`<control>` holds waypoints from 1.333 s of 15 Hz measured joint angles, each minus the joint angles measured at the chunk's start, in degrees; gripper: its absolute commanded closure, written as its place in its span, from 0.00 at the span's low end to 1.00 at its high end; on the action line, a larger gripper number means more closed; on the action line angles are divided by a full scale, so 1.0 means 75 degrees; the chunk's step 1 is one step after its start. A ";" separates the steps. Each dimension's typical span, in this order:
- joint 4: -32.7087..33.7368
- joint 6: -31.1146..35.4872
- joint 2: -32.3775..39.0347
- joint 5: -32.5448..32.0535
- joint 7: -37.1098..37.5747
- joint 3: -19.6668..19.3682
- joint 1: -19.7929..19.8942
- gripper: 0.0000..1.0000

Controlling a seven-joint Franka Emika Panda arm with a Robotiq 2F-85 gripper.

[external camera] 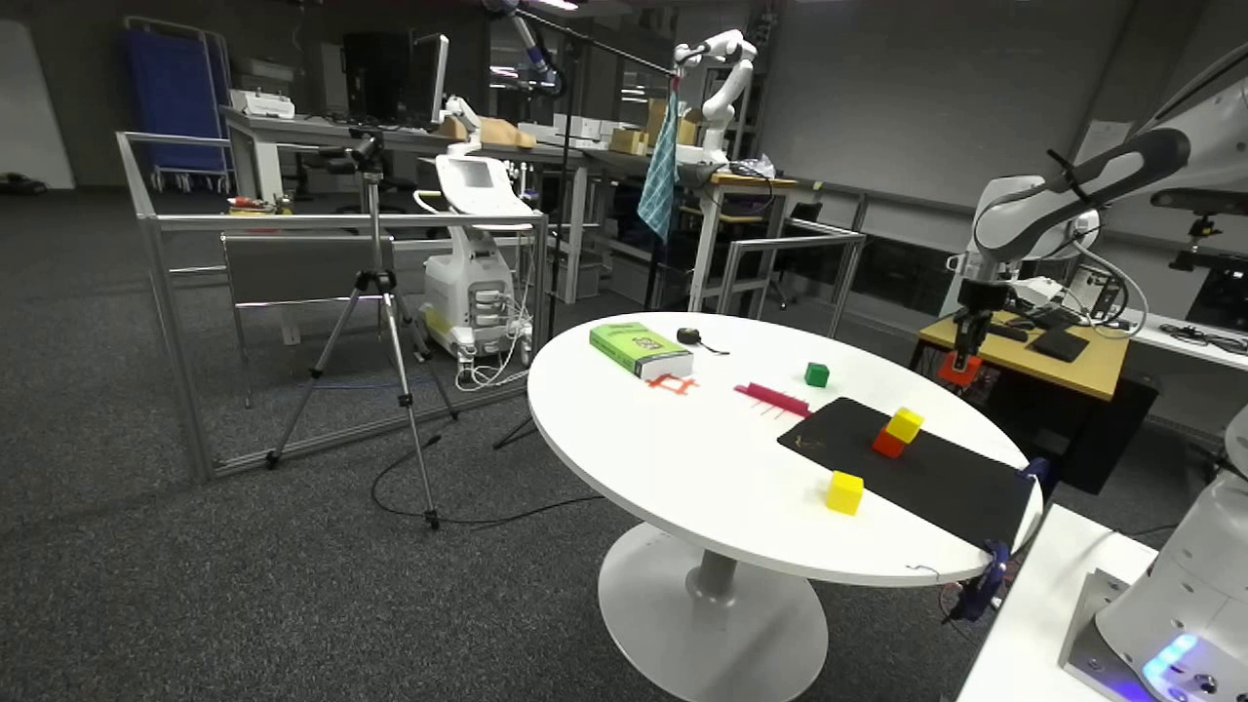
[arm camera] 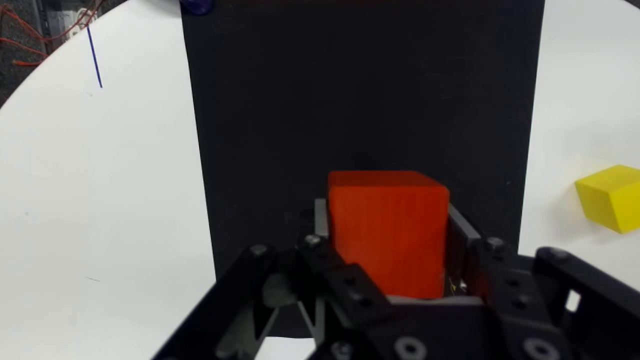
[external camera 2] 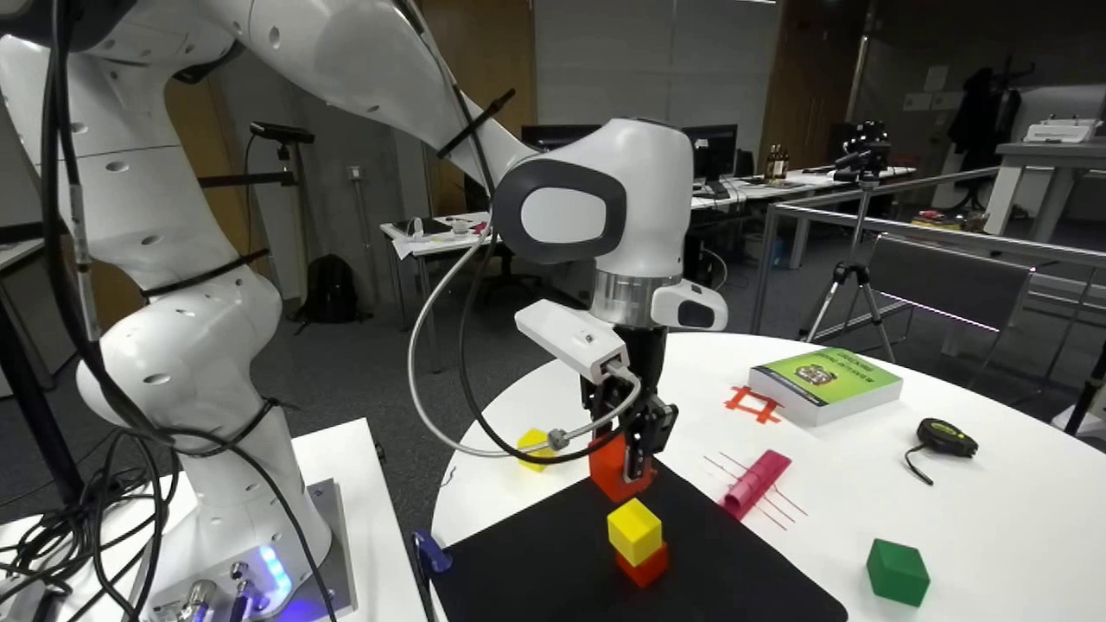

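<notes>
Over the black mat point(arm camera: 360, 90), gripper point(arm camera: 392, 220) pinches a red cube point(arm camera: 389, 240) from both sides, held up; likely a carry step. Near it in both exterior views, a yellow cube point(external camera 2: 635, 530) sits on a second red cube point(external camera 2: 646, 568); loose yellow cube point(arm camera: 612, 197) right of the mat in wrist view. Next move probably calls for slow, level motion, clear of those two.

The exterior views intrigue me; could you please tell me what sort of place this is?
Probably a robotics lab: one robot arm holds a red block, a second arm stands in the background, and a wheeled machine is back there too.
</notes>
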State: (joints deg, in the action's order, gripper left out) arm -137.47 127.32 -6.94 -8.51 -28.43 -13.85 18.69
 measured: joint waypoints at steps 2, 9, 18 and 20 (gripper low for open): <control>0.0053 0.0121 0.0173 0.0005 0.0000 -0.0004 -0.0090 0.70; 0.0547 0.0356 0.0972 0.0006 -0.0001 -0.0004 -0.0197 0.70; 0.0808 0.0357 0.1308 0.0030 -0.0001 -0.0004 -0.0198 0.70; 0.0783 0.0357 0.1322 0.0030 -0.0001 -0.0002 -0.0204 0.70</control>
State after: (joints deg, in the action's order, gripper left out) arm -131.60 130.00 2.97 -8.29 -28.43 -13.87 17.17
